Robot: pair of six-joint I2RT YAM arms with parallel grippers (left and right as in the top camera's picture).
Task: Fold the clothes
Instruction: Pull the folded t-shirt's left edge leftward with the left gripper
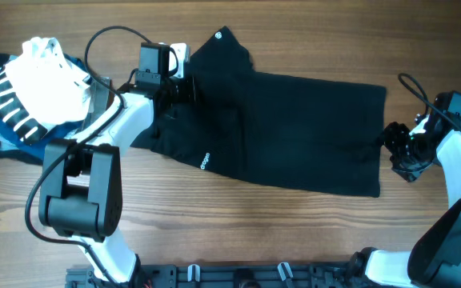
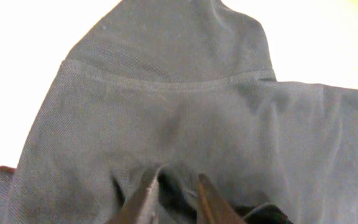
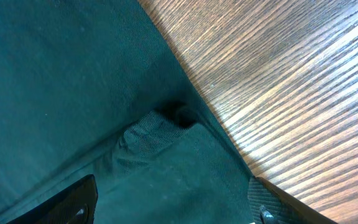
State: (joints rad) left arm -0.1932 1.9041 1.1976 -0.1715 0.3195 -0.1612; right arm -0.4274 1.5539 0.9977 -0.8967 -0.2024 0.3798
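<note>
The clothes, a black T-shirt [image 1: 294,128] with small white lettering [image 1: 206,162], lie spread across the wooden table. My left gripper [image 1: 181,86] is at the shirt's upper left part, by a sleeve. In the left wrist view its fingers [image 2: 146,200] stand close together with a dark fold of the shirt [image 2: 166,112] bunched between them. At the shirt's right edge is my right gripper [image 1: 392,148]. In the right wrist view it [image 3: 173,211] stands open, one wide-set finger on each side of the flat fabric [image 3: 73,93], near a small wrinkle in the hem [image 3: 154,134].
A heap with a white garment [image 1: 46,72] and a navy white-striped garment [image 1: 6,104] lies at the table's far left, beside the left arm. Bare wood [image 1: 238,224] runs along the front of the shirt. Cables loop near both arms.
</note>
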